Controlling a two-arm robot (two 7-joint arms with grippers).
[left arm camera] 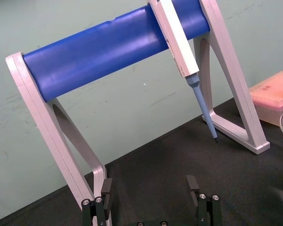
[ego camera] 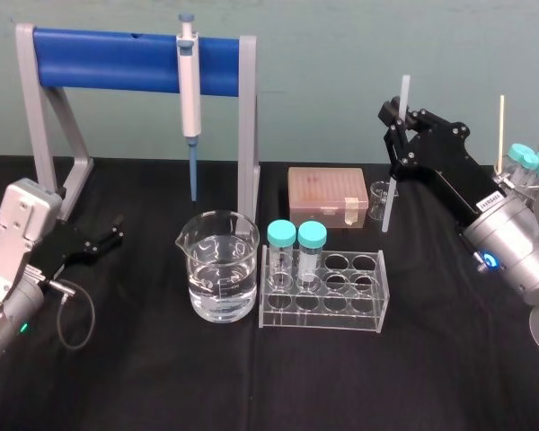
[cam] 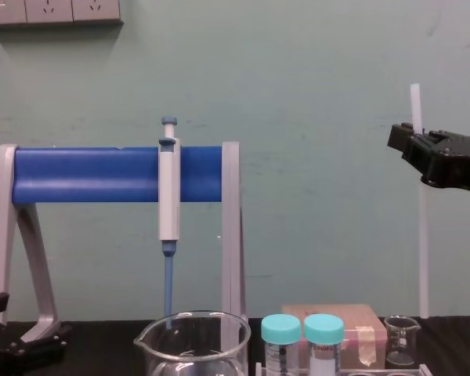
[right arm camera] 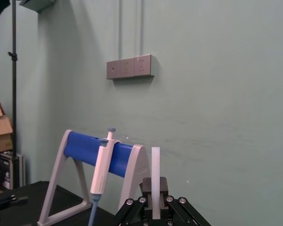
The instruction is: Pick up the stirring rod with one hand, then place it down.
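Front centre of the worktop [ego camera: 449, 377]: glass beaker [ego camera: 220, 278] and tube rack [ego camera: 323, 289], untouched. Left edge: left hand [ego camera: 106, 239], parked low, fingers spread, nothing held. Above the right rear: right hand [ego camera: 401, 124], clamped on the stirring rod [ego camera: 389, 197], held upright with its lower end just beside a small beaker [ego camera: 379, 203]. Risks judged: the small beaker may be struck on lowering, and the smooth rod may roll once released.

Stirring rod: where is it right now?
In the head view, the stirring rod stands upright in the right gripper on the right, its lower end near the small beaker.
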